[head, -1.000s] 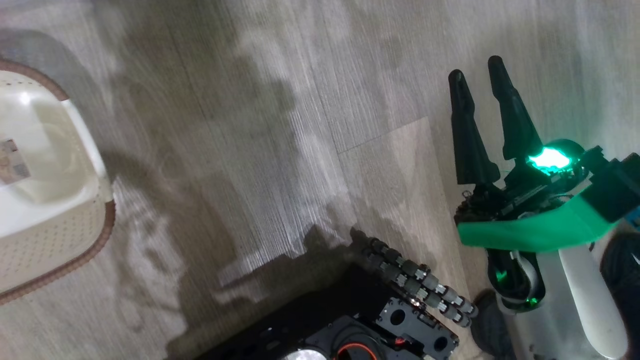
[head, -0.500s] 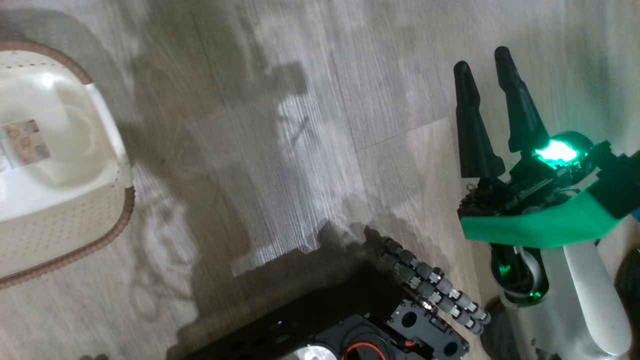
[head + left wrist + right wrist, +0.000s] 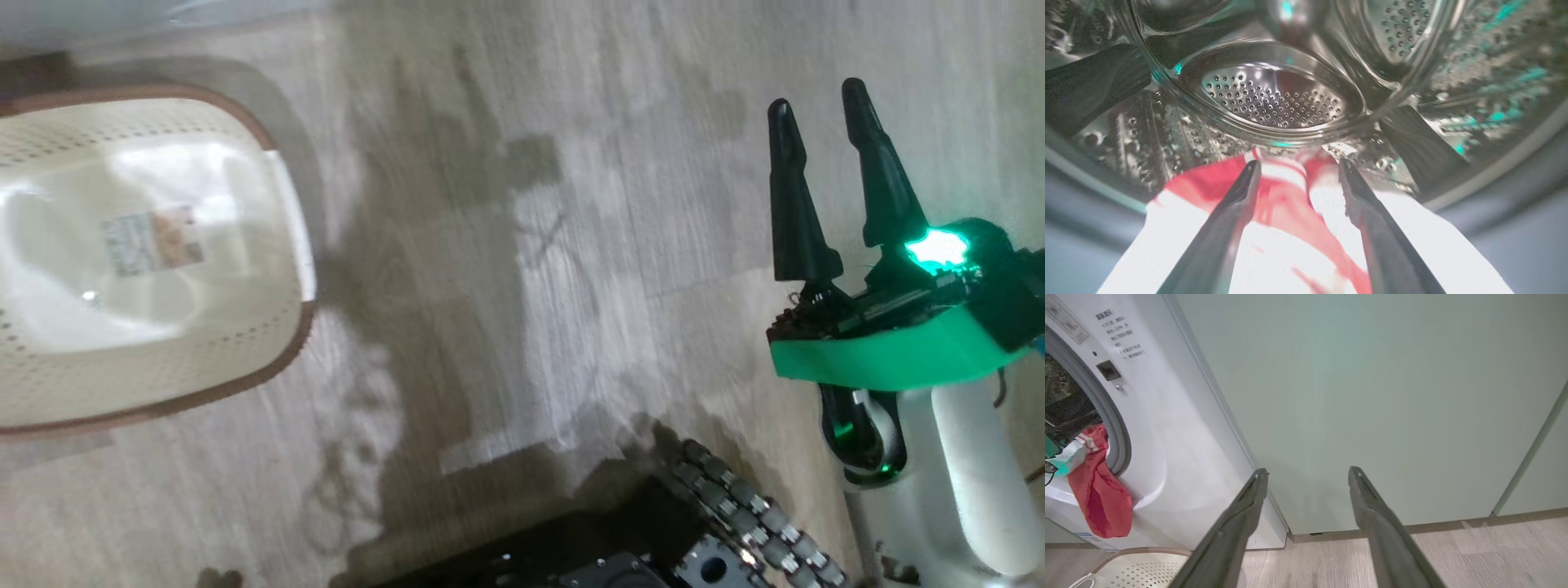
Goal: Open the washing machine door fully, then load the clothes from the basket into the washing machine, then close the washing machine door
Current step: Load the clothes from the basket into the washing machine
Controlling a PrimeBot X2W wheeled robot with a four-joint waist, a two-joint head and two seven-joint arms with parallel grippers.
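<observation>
Left gripper (image 3: 1298, 163) is at the mouth of the drum (image 3: 1274, 98), fingers spread wide and not pinching anything. The clothes (image 3: 1280, 204) lie under and btwn the two fingers, red w/ white panels and thin stripes, draped over the drum's front lip. Past them is the perforated steel back of the drum, w/ dark paddles on both sides.

From the right wrist cam, the red cloth hangs over the lower edge of the opening and down the white front of the washing machine (image 3: 1180, 437). It's partly inside, partly out, and touches the grey ring (image 3: 1117, 428) round the opening.

Right gripper (image 3: 816, 96) is wide open too, w/ nothing btwn its fingers. It's held over bare floor (image 3: 531, 245), well apart from the basket (image 3: 163, 376). Its wrist cam faces a pale green cabinet (image 3: 1372, 396) just beside the machine.

Basket sits upright on the floor near the machine's bottom front edge, its bare bottom showing w/ a label (image 3: 151, 241) on it. Robot's dark base (image 3: 653, 555) is at the bottom edge of the head view, which is blurred
</observation>
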